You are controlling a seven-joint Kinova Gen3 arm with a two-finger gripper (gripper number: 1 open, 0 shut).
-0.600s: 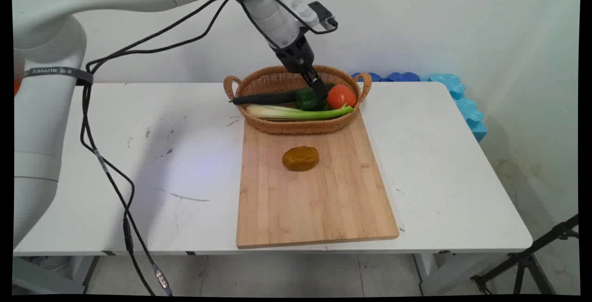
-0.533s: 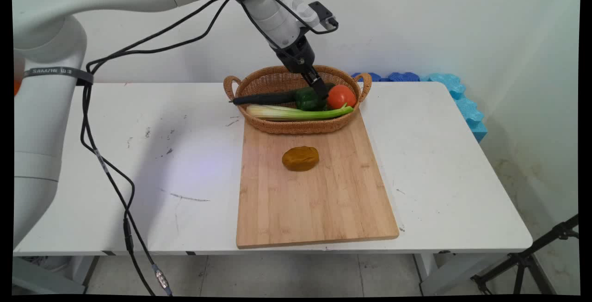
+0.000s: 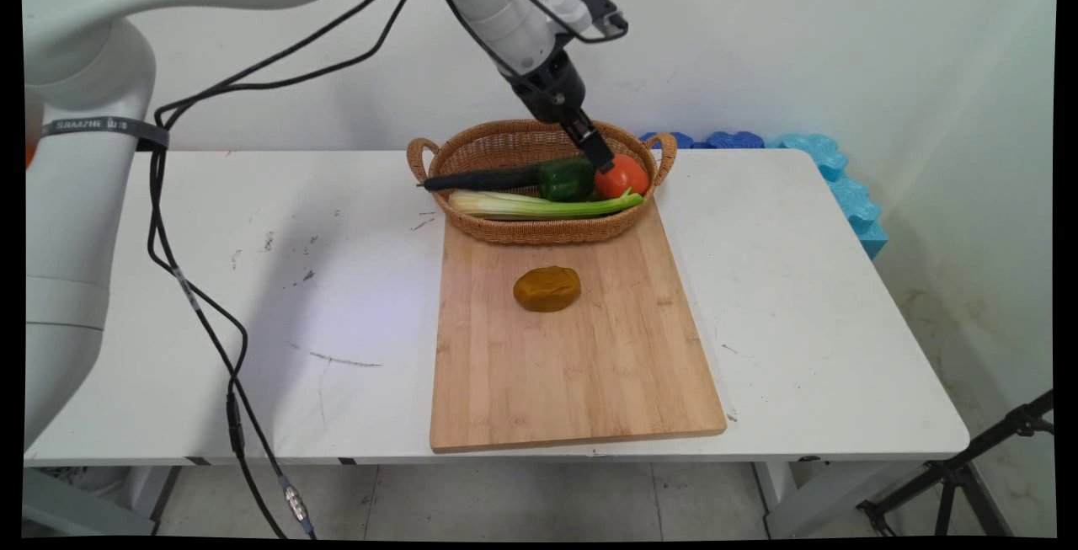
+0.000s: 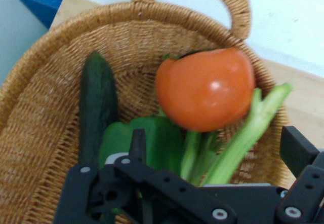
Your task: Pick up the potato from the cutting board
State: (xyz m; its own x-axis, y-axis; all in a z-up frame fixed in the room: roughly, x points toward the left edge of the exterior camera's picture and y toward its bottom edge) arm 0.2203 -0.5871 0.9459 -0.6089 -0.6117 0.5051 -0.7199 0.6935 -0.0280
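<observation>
A wicker basket [image 3: 539, 234] [image 4: 45, 112] at the table's back holds a red tomato [image 3: 630, 176] [image 4: 205, 89], a green pepper [image 3: 564, 179] [image 4: 157, 138], a dark cucumber [image 3: 480, 179] [image 4: 96, 102] and a celery stalk [image 3: 539, 206] [image 4: 248, 138]. My gripper [image 3: 602, 158] [image 4: 217, 148] hovers just above the tomato's left side, between it and the pepper. Its fingers [image 4: 136, 143] stand open and hold nothing. In the hand view the tomato lies straight ahead, between the two fingers.
A wooden cutting board [image 3: 581, 365] lies in front of the basket, with a brown rounded lump [image 3: 547, 289] on its far half. Blue foam pieces [image 3: 842, 188] line the table's back right edge. Black cables [image 3: 194, 306] hang at the left.
The gripper has lifted a little and shifted right, from over the green pepper toward the tomato. The vegetables have not moved.
</observation>
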